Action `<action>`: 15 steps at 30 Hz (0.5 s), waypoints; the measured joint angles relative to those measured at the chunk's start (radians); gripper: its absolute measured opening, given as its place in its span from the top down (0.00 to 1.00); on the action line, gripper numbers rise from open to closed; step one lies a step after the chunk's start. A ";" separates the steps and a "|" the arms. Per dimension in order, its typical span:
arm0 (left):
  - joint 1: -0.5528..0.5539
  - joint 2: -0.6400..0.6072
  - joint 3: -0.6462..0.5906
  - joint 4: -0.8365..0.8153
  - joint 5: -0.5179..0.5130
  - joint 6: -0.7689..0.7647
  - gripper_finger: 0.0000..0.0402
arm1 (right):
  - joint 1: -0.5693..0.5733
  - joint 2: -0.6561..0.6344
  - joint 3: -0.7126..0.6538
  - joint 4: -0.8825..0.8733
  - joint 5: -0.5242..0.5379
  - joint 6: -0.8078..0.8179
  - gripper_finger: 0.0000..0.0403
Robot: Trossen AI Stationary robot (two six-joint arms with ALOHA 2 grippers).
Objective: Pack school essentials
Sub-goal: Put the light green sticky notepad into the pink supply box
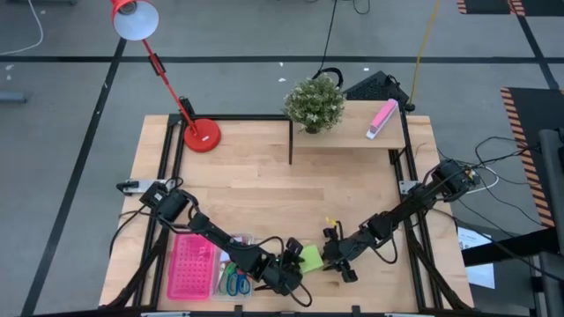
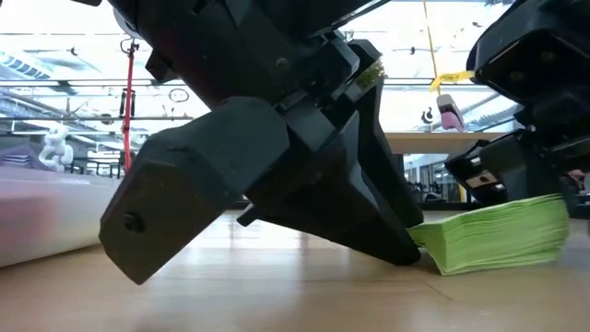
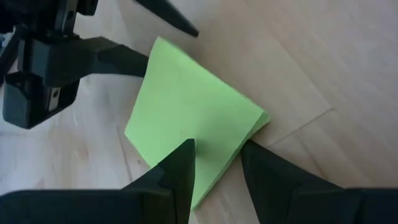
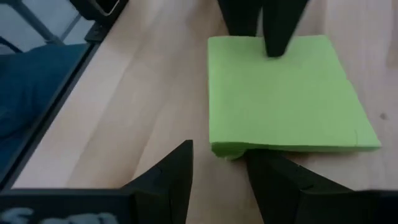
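One green note pad (image 1: 311, 258) flat on table (image 1: 264, 176) near front edge, left gripper (image 1: 298, 261) fingers parted astride its corner, right gripper (image 1: 337, 262) fingers parted at opposite edge, gripping nothing

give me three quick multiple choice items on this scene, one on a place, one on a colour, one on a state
1. Where does the green note pad lie?
A. on the shelf
B. between the two end effectors
C. in the pink tray

2. What colour is the lamp's base?
A. red
B. blue
C. white

3. How does the left end effector stand to the pad?
A. far above it
B. fingers astride one corner, pad on the table
C. carrying it high

Key: 1 B, the high view shows it between the left and the right end effector; 2 A, the base is red; 3 B, the left wrist view shows the corner between the fingers.
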 joint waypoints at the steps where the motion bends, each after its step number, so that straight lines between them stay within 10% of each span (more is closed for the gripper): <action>1: 0.000 0.000 0.000 0.000 -0.001 -0.007 0.67 | -0.004 0.000 0.000 0.000 0.000 0.010 0.65; 15: -0.001 0.001 -0.001 -0.001 -0.004 -0.015 0.84 | -0.075 -0.002 0.000 -0.004 -0.104 0.066 0.65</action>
